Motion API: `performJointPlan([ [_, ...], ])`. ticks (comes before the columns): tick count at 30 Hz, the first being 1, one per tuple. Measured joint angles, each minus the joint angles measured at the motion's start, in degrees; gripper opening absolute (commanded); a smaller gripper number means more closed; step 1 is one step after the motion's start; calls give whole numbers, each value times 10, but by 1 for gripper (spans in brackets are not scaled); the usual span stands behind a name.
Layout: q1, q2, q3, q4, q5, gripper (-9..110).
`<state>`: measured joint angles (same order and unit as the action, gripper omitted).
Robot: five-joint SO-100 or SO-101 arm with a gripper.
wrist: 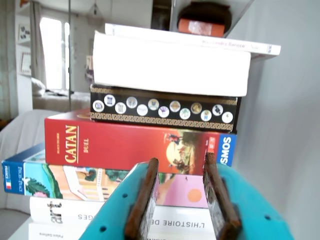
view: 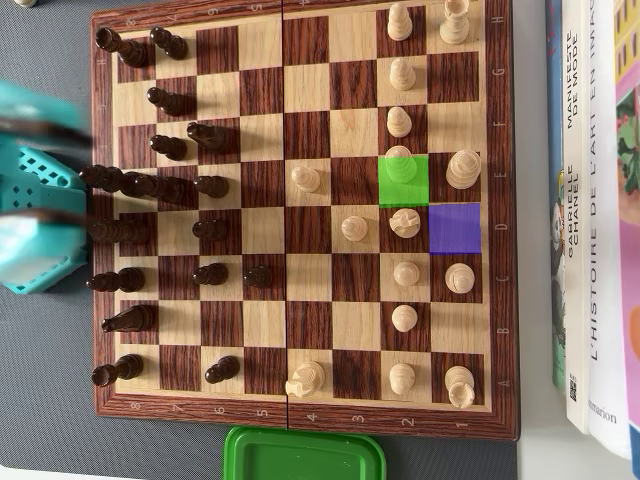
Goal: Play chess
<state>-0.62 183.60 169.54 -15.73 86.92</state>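
Note:
In the overhead view a wooden chessboard (view: 300,412) lies flat, with dark pieces (view: 130,182) massed on its left side and light pieces (view: 404,222) on its right. A green square (view: 418,193) carries a light pawn; the purple square (view: 455,228) next to it is bare. My teal arm (view: 35,190) shows blurred at the board's left edge, over the dark pieces' side. In the wrist view my gripper (wrist: 181,160) is mostly shut, its brown-padded fingers (wrist: 142,200) slightly apart with nothing between them. It faces a stack of boxes, not the board.
The wrist view looks at a red Catan Duel box (wrist: 125,145) in a pile of games and books. In the overhead view, books (view: 590,200) lie along the board's right edge and a green lid (view: 305,455) sits below it.

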Motion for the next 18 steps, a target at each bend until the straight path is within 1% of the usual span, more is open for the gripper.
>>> performJointPlan([
  [6, 0, 74, 67, -128, 0, 14],
  [18, 0, 83, 81, -443, 0, 14],
])
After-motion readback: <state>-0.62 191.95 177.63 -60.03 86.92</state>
